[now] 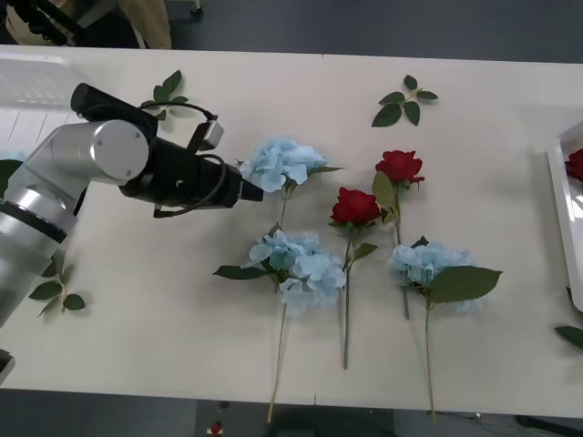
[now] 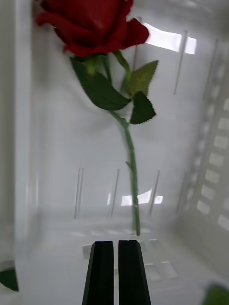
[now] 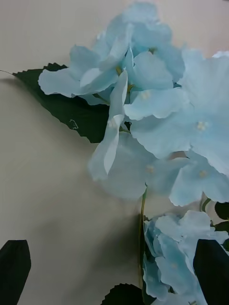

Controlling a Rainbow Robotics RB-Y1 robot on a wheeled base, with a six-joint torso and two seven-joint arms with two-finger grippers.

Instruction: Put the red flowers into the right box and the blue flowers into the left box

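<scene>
**Visitor:** Surface first, please. What is on it?

**Guide:** It is pale and wide. At its far left corner lies the left box, a white slotted tray. At the right edge, partly cut off, is the right box, white with a raised rim.

**Visitor:** And the arms?

**Guide:** The left arm, silver and black, reaches in from the left across the surface. Its left end effector is released, its two black fingers standing well apart, just beside the topmost of the blue flowers. In the left wrist view those fluffy pale petals sit between and beyond the fingers, over a broad green leaf.

**Visitor:** The other one?

**Guide:** The right end effector hangs over the right box, clenched on nothing, its black fingers pressed together. One of the red flowers lies on the tray floor beyond it, the stem end pointing toward the fingertips.

**Visitor:** What flowers are on the surface?

**Guide:** Three blue ones: the top one, a second just below it, and a third farther right. Two red roses lie between them, one at centre, one just beyond it to the right. Their stems run toward the near edge.

**Visitor:** Anything smaller?

**Guide:** Loose green leaf sprigs: one at the far side, one near the left arm, one at the near left.
</scene>
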